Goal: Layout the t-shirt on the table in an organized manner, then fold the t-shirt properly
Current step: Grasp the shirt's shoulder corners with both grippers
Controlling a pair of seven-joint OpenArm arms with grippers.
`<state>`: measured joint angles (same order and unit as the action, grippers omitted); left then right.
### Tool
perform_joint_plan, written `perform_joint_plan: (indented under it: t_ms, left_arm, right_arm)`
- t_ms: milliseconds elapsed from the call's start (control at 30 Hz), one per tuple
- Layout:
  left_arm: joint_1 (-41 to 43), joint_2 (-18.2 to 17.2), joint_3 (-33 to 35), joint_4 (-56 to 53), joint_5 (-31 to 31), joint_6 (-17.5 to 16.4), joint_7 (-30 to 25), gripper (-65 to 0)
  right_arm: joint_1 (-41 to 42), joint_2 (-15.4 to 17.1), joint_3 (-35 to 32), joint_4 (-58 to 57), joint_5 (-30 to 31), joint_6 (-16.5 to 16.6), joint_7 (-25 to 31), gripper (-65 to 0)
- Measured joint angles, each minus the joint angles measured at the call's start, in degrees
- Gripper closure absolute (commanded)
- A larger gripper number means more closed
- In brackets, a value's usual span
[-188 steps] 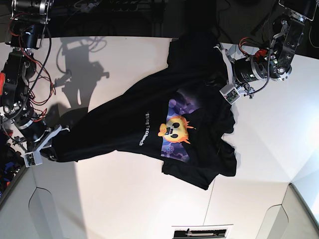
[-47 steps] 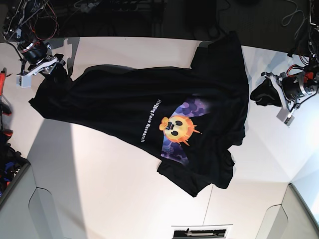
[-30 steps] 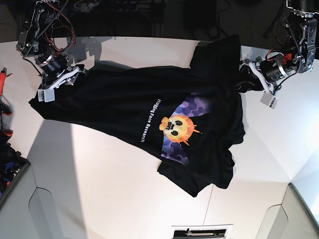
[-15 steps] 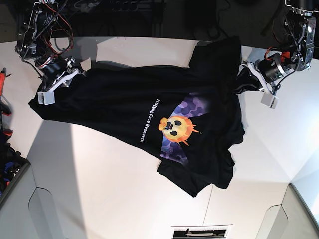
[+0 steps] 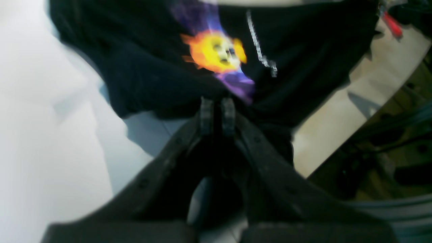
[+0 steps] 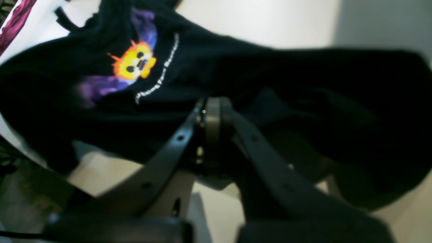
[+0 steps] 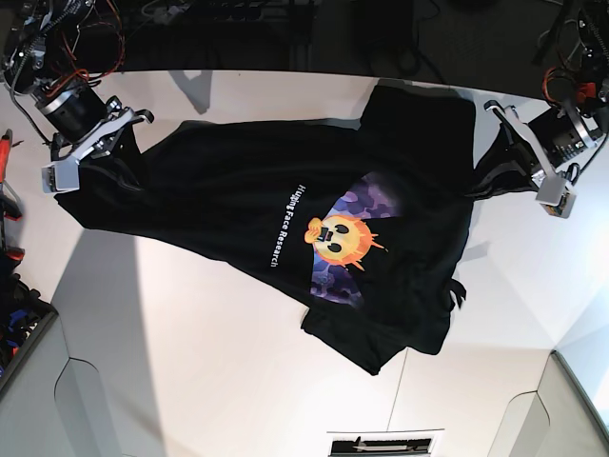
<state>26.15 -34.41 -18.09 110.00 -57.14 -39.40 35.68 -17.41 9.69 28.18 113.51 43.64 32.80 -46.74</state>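
The black t-shirt (image 7: 238,186) lies slantwise across the white table (image 7: 190,362), with its white lettering and sun-face graphic (image 7: 338,238) facing up. At the view's left end, my right gripper (image 7: 109,150) is shut on the shirt's edge. My left gripper (image 7: 504,164) is shut on a bunched fold at the right end. In the left wrist view the fingers (image 5: 216,113) pinch black cloth just below the graphic (image 5: 216,50). In the right wrist view the fingers (image 6: 211,113) also pinch black cloth of the t-shirt (image 6: 287,77). The shirt's lower corner (image 7: 381,347) is rumpled.
A red-handled tool (image 7: 8,143) and coloured clutter (image 7: 14,324) sit at the left edge. The table has cut-out corners (image 7: 86,400) and a thin dark seam (image 7: 400,381). Cables and dark frames (image 7: 238,14) run along the far edge.
Both grippers have closed on the shirt and pulled apart: the right gripper moved left and up, the left gripper moved right. The cloth between them is drawn tauter and wider.
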Motion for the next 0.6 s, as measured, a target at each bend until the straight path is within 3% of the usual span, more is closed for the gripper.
perform_joint_plan:
  t_ms: [267, 300, 367, 433, 600]
  left_arm:
    - [-0.02, 0.42, -2.89, 0.66, -1.22, -0.04, 1.79, 0.0]
    - [-0.02, 0.44, -2.89, 0.66, -1.27, -0.04, 1.79, 0.0]
    - [-0.11, 0.44, -2.89, 0.66, -1.22, -0.04, 1.79, 0.0]
    - [-0.11, 0.44, -2.89, 0.68, -1.25, -0.04, 1.79, 0.0]
    - [-0.13, 0.42, -2.89, 0.68, -1.25, -0.04, 1.81, 0.0]
  right_arm:
    - [0.09, 0.0, 0.94, 0.11, -2.12, 0.0, -1.09, 0.0]
    - [0.11, -0.04, 0.94, -0.17, -2.08, -0.02, -1.07, -4.2]
    - [0.13, -1.07, 0.96, -1.18, -2.75, -0.17, -0.85, -22.7]
    - [0.13, -2.78, 1.05, -3.69, -3.76, -0.33, -0.44, -33.3]
    - [0.48, -5.53, 0.98, -12.79, -4.72, -0.39, 3.48, -34.9]
